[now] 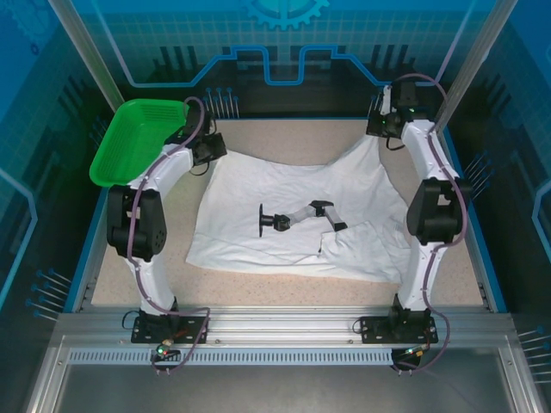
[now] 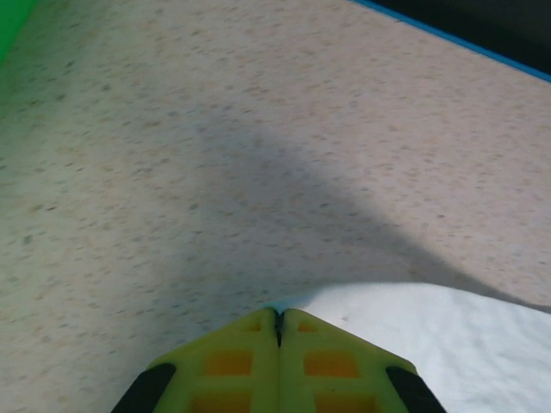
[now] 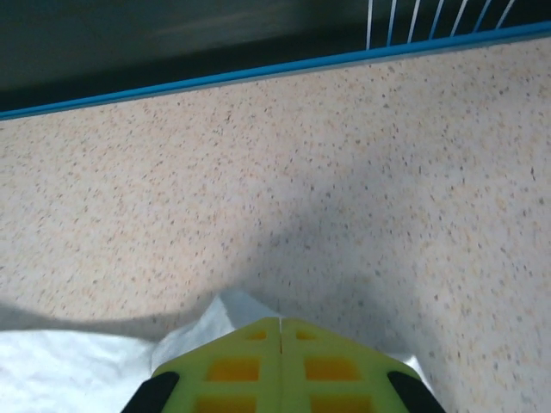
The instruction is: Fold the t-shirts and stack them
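Note:
One white t-shirt (image 1: 284, 194) lies spread over the middle of the table, with its black print (image 1: 297, 217) facing up. Its near edge is rumpled, and a flap is folded over at the front right. My left gripper (image 1: 209, 149) is at the shirt's far left corner, jaws pressed together on the cloth edge (image 2: 448, 344) that runs out from under the fingertips (image 2: 278, 320). My right gripper (image 1: 380, 131) is at the far right corner, where the cloth is drawn up into a point. It is shut (image 3: 281, 323) on that corner (image 3: 228, 311).
A green mesh basket (image 1: 138, 138) stands tilted at the far left, just behind the left arm; its green edge (image 2: 10, 26) shows in the left wrist view. The blue table rim (image 3: 258, 73) runs close beyond the right gripper. Bare speckled tabletop (image 1: 284, 133) lies behind the shirt.

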### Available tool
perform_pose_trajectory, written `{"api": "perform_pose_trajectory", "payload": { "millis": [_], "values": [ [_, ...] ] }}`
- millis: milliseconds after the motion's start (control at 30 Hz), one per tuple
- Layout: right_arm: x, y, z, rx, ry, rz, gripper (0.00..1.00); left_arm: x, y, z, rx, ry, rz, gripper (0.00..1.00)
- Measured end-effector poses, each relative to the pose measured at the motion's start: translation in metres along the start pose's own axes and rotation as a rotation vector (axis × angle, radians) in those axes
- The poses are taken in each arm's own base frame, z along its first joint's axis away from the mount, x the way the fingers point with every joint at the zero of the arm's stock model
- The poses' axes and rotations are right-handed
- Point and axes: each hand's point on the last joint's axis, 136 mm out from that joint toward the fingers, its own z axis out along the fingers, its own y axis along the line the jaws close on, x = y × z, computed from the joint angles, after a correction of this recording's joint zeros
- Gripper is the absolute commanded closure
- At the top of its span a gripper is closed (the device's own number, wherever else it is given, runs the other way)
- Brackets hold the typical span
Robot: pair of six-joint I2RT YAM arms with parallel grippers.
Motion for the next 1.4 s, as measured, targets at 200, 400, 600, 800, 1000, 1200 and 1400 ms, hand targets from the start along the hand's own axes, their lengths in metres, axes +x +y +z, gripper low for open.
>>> {"api": "perform_pose_trajectory", "payload": {
  "millis": [200,400,600,800,1000,1200,1400],
  "values": [
    [0.039,0.003,-0.039,-0.045,-0.002,0.056,1.00,0.025,0.026,0.006,-0.055,0.069,-0.016,1.00],
    [0.081,0.006,-0.069,-0.067,0.012,0.088,1.00,0.057,0.048,0.006,-0.133,0.137,-0.015,1.00],
    [0.120,0.005,-0.100,-0.079,0.007,0.145,1.00,0.051,0.052,-0.001,-0.158,0.112,-0.015,1.00],
    [0.160,0.002,-0.115,-0.080,0.031,0.201,1.00,0.049,0.057,-0.008,-0.188,0.100,-0.012,1.00],
    [0.201,-0.014,-0.121,-0.026,0.075,0.262,1.00,0.063,0.067,-0.017,-0.221,0.127,-0.018,1.00],
    [0.232,-0.020,-0.126,-0.018,0.088,0.313,1.00,0.085,0.077,-0.023,-0.247,0.170,-0.049,1.00],
    [0.262,-0.030,-0.121,0.011,0.133,0.359,1.00,0.109,0.086,-0.026,-0.266,0.228,-0.085,1.00]
  ]
}}
